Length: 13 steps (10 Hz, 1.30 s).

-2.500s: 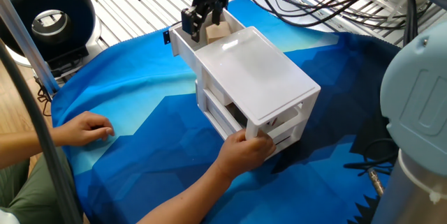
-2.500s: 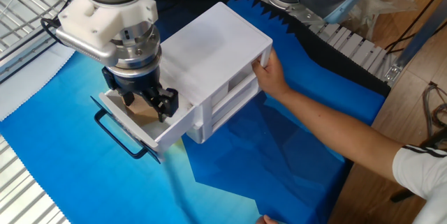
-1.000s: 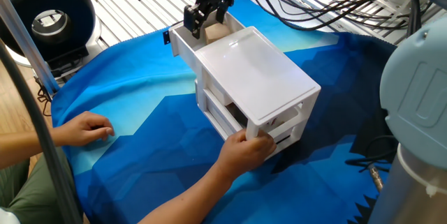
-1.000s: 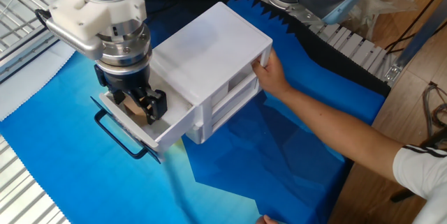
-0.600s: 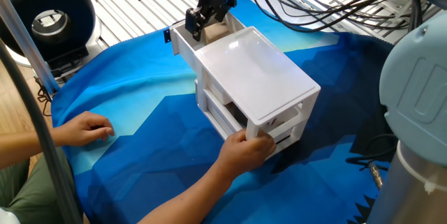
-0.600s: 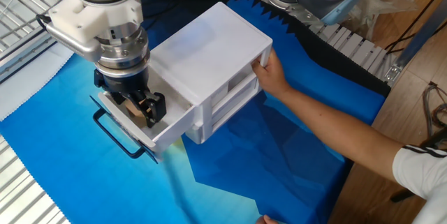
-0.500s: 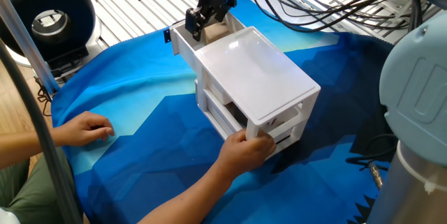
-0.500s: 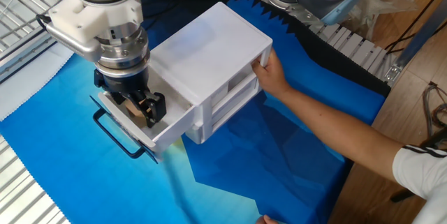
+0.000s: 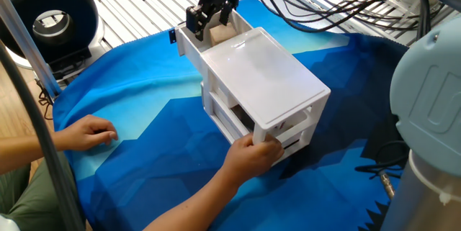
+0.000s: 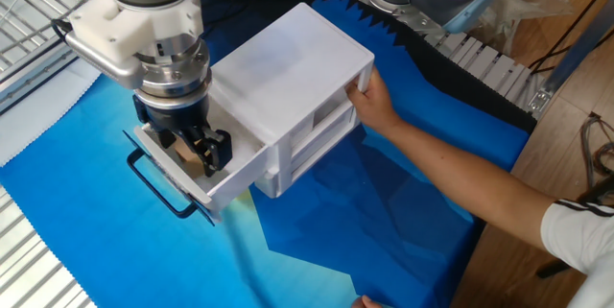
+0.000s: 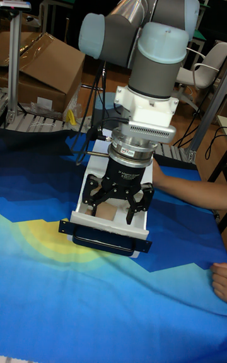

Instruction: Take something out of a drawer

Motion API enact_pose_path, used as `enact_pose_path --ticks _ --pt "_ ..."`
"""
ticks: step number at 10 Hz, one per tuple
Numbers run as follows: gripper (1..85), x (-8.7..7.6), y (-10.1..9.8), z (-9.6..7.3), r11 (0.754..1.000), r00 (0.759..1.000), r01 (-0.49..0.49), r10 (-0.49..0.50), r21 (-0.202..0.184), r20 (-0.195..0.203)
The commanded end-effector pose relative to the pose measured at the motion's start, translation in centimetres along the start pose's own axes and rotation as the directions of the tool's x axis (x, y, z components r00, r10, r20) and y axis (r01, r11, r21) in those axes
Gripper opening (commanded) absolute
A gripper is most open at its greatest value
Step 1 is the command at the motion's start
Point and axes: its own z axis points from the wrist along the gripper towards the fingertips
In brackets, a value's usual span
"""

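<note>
a person's hand [image 9: 253, 152] grips the back of the white cabinet [image 9: 263, 80], likely bracing it against the arm's push. its top drawer [image 10: 230, 168] is pulled out, and the gripper [image 11: 117, 207] hangs inside it, fingers spread above the tan cube [image 11: 111, 211] on the drawer floor, not yet clamped.

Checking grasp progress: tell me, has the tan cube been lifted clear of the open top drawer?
No, the tan cube sits inside the drawer, below the gripper fingers.
</note>
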Motion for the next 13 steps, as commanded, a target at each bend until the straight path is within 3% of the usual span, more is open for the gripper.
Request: enact_pose_path --ticks 1,4,8,13 --pt "76.0 -0.2 -0.9 -0.7 0.998 1.0 -0.003 0.003 0.055 -0.003" --pt "77.0 -0.1 -0.9 -1.1 0.998 1.0 -0.019 0.02 0.058 -0.004" --pt "78.3 0.0 -2.4 -0.7 0.994 1.0 -0.014 0.014 0.11 -0.004" --pt "79.7 -0.6 -2.5 0.8 0.997 0.999 -0.027 0.025 0.07 0.023"
